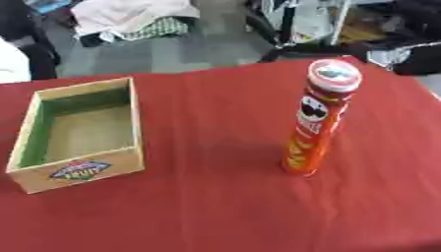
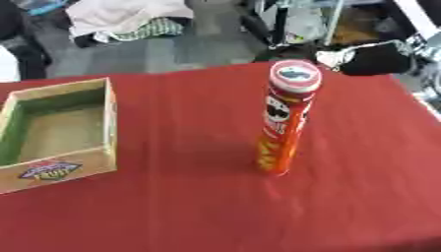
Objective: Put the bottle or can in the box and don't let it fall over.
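A tall red chip can (image 1: 317, 120) with a clear lid stands upright on the red tablecloth (image 1: 215, 206), right of centre. An open wooden box (image 1: 79, 133) with a green inner lining and a colourful label on its front wall sits at the left, nothing inside it. A wide strip of bare cloth lies between can and box. Neither of my hands shows in either view.
The table's far edge runs just behind the box and can. Beyond it are a grey floor, a pile of cloth (image 1: 129, 19), black bags (image 2: 370, 56) and metal stands. The table's right corner (image 1: 430, 91) lies well to the right of the can.
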{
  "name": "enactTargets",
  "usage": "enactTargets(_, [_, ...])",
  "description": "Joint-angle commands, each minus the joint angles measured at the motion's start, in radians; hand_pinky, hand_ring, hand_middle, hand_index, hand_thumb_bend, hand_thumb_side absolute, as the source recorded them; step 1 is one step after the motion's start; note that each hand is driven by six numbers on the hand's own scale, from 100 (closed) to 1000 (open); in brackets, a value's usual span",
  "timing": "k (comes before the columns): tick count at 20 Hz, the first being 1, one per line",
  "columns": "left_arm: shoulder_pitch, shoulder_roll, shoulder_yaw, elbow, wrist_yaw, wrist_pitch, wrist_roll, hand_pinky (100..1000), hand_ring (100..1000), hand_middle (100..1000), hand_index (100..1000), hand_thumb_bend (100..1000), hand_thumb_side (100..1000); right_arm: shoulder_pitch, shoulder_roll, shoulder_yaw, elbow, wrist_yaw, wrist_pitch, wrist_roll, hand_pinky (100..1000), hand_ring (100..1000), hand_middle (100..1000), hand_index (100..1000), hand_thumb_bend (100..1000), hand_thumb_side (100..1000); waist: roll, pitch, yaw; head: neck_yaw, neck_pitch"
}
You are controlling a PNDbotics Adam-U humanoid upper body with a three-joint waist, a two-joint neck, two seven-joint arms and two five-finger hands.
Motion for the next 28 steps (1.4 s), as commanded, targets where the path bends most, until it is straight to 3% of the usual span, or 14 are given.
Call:
enactTargets(1, [-0.005, 0.026, 0.017, -0.019, -0.010, -0.001, 0.006, 910, 838, 783, 759, 552, 752, -0.007, -0.045, -0.020, -0.013, -0.019, 0.003, -0.004, 851, 896, 868, 880, 541, 313, 0.001, -0.005, -0.002, 0.036, 0.021])
enactTargets(11, [-0.011, 0.024, 0.017, -0.026, -0.011, 0.000, 0.013, 910, 837, 784, 759, 555, 751, -0.002, -0.050, -0.023, -0.013, -0.028, 0.001, -0.012, 854, 894, 870, 882, 542, 313, 0.000, 0.010, 0.002, 0.095, 0.041])
enactTargets(16, [-0.016, 0.023, 0.018, -0.029, -0.011, -0.001, 0.016, 910, 837, 784, 759, 557, 752, 0.010, -0.053, -0.027, -0.013, -0.029, -0.003, -0.013, 855, 895, 872, 884, 539, 326, -0.002, 0.025, 0.000, 0.088, 0.066])
enactTargets(21, [-0.024, 0.021, 0.018, -0.031, -0.011, -0.001, 0.018, 910, 837, 784, 758, 557, 751, 0.019, -0.054, -0.031, -0.013, -0.035, -0.006, -0.015, 856, 896, 874, 886, 538, 336, -0.005, 0.040, -0.003, 0.078, 0.055])
enactTargets(28, [-0.029, 0.023, 0.016, -0.032, -0.010, 0.000, 0.016, 911, 837, 785, 758, 558, 750, 0.019, -0.055, -0.020, -0.013, -0.038, -0.007, 0.000, 861, 902, 879, 893, 541, 363, -0.004, 0.039, -0.004, 0.057, 0.039])
